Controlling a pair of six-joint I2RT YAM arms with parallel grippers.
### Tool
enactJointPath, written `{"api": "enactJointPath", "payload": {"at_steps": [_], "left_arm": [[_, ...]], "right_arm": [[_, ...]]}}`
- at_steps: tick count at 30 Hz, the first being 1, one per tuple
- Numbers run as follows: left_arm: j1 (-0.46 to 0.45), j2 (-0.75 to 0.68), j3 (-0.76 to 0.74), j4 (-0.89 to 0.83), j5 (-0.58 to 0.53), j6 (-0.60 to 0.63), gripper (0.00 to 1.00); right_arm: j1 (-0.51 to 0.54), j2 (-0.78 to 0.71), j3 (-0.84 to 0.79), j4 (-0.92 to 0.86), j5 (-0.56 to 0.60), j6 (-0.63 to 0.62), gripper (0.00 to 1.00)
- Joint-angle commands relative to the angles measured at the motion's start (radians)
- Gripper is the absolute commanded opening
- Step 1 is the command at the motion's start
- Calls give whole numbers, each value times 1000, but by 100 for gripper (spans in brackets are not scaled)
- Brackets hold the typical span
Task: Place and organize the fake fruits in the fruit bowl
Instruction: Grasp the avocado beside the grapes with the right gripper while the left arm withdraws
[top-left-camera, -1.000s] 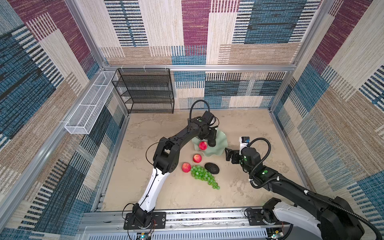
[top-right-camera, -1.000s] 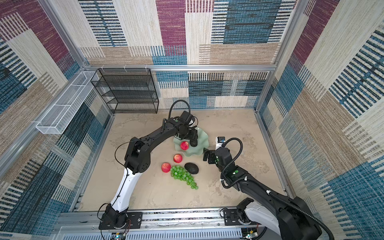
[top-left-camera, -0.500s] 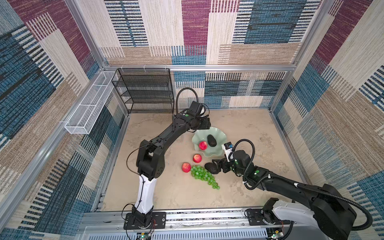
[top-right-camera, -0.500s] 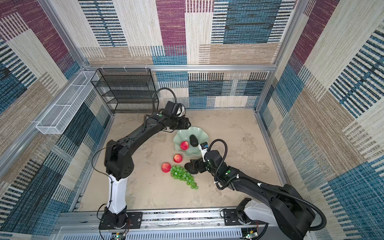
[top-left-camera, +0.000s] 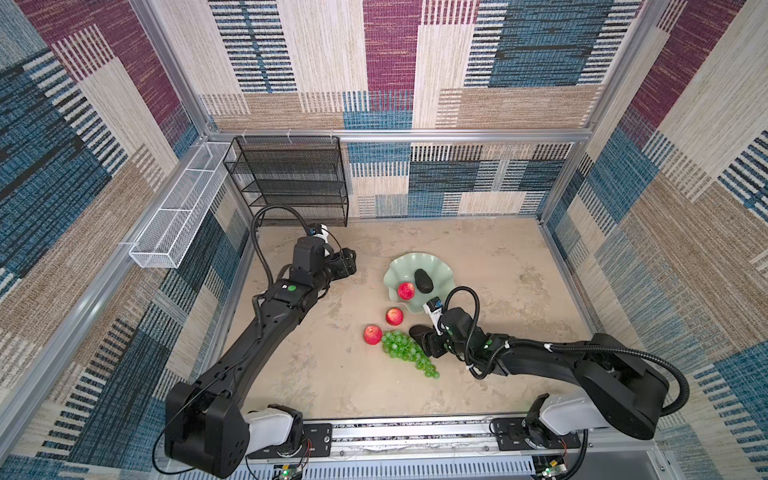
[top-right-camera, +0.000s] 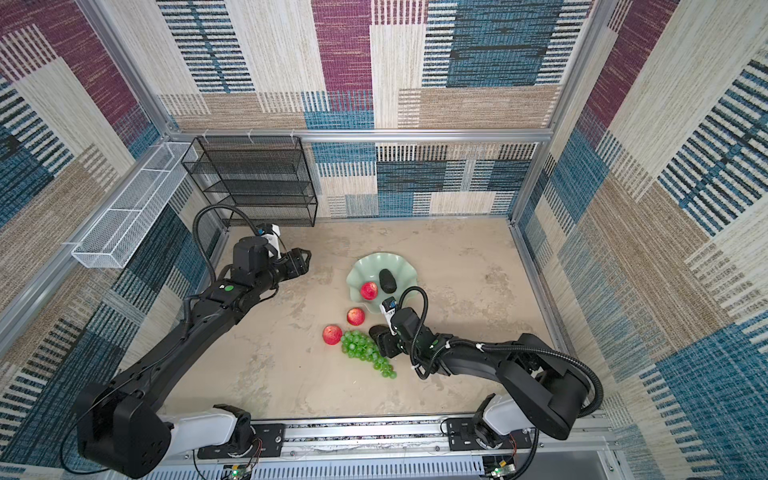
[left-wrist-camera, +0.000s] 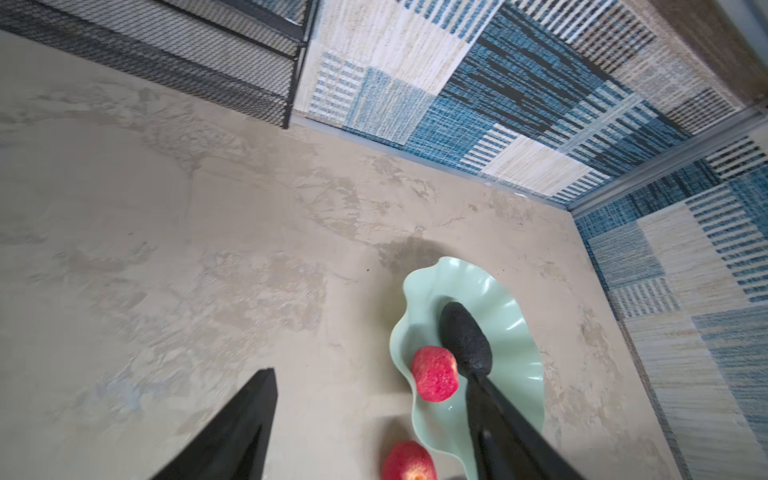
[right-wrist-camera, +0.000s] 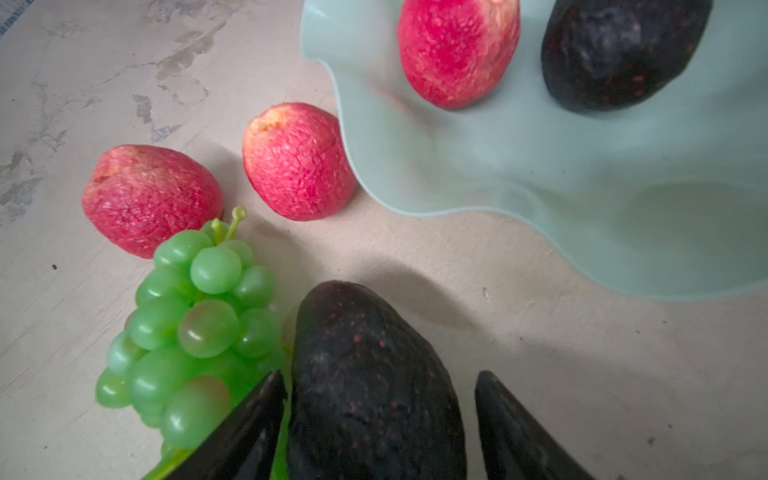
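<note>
Avocado beside the grapes is looking stiff, bumpy, probably light; right gripper is straddling its middle, jaws spread.

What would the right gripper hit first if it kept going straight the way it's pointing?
The dark avocado on the table, lying between the open jaws of the right gripper. Beyond it looks like bare table, then probably the fruit bowl.
</note>
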Motion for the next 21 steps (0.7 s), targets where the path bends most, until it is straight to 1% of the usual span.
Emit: {"api": "enactJointPath", "payload": {"at_steps": [1,4,6,11,14,16,18,21], "left_arm": [[19,-51,-47,14,-50,-8,76],[33,-72,-68,-2,-50,-5,76],[38,-74,-75,-7,-45,-3,77],[48,-63,-94,-3,-32,-11,77],[54,-61,-105,-1,-29,-13,77],[58,-64,-116,-1,-25,-17,77],[62,-66,-123,0,-13,-21,77],[65,-69,-132,-18,4,-26,77]], "right_arm": [[2,4,-10,23,32,62,65],[2,-44,-37,-11,76,107,56],[2,-102,-60,-49,110,138,54],[2,-323,-106,-201,161,186,52],[2,-467,-90,-303,209,195,52],[1,-536,-64,-314,237,176,52],[-8,-545,-21,-291,260,129,52],[-54,-435,71,-221,228,30,51]]}}
